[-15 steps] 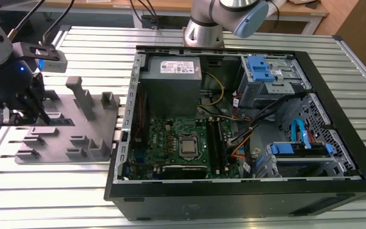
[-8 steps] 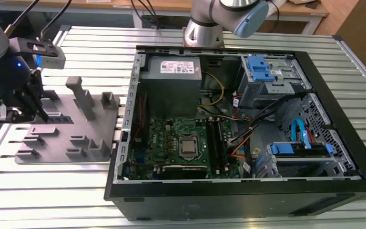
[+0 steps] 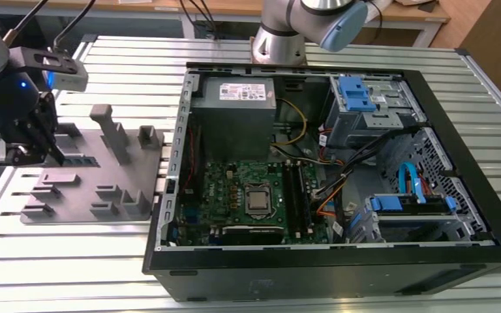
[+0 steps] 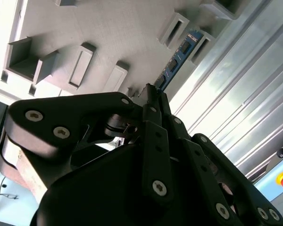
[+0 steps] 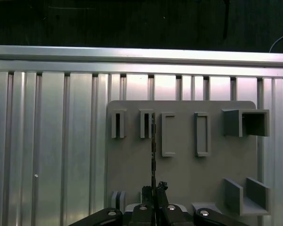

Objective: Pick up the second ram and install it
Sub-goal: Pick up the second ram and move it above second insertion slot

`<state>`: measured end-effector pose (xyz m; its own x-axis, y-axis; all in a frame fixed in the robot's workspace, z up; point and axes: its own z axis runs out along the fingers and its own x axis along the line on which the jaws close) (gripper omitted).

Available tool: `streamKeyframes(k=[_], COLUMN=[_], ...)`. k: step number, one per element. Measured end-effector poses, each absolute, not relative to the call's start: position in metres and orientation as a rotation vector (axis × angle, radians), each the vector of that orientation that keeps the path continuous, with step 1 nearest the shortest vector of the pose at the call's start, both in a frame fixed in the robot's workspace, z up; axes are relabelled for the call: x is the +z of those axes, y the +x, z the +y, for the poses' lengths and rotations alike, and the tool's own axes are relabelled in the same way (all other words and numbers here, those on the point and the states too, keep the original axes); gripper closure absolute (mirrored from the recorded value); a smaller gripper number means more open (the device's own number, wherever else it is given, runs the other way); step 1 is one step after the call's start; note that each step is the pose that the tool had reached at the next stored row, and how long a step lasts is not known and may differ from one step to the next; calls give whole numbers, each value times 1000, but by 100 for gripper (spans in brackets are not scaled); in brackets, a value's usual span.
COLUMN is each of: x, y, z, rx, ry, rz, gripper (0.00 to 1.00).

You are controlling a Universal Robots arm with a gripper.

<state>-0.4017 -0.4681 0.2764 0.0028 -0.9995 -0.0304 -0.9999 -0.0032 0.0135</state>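
Observation:
The second ram (image 4: pixel 177 56) is a thin blue stick with black chips, standing on its edge over the grey fixture block (image 4: pixel 99 28). My gripper (image 4: pixel 151 92) is shut on its near end. The stick's far end lies by a narrow slot of the block; I cannot tell whether it is lifted clear. In the first wrist view the second ram (image 5: pixel 153 150) shows edge-on, running from my gripper (image 5: pixel 153 189) toward the slots. In the exterior view my gripper (image 3: pixel 49 151) hangs over the far left part of the fixture block (image 3: pixel 85 189).
An open computer case (image 3: pixel 320 274) lies on the exterior view's right of the block, with its motherboard (image 3: pixel 250 195), power supply (image 3: pixel 237 98), blue drive bay (image 3: pixel 355 91) and loose cables. Upright posts (image 3: pixel 111 130) rise from the block. The arm's base (image 3: pixel 276 39) stands behind the case on the slatted table (image 3: pixel 59 261).

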Motion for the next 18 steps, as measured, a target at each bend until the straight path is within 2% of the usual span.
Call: streamKeyframes(k=[18], x=[290], y=[-402], z=[-468], rx=[49], ry=[-2216], rz=[2210], gripper=[86])
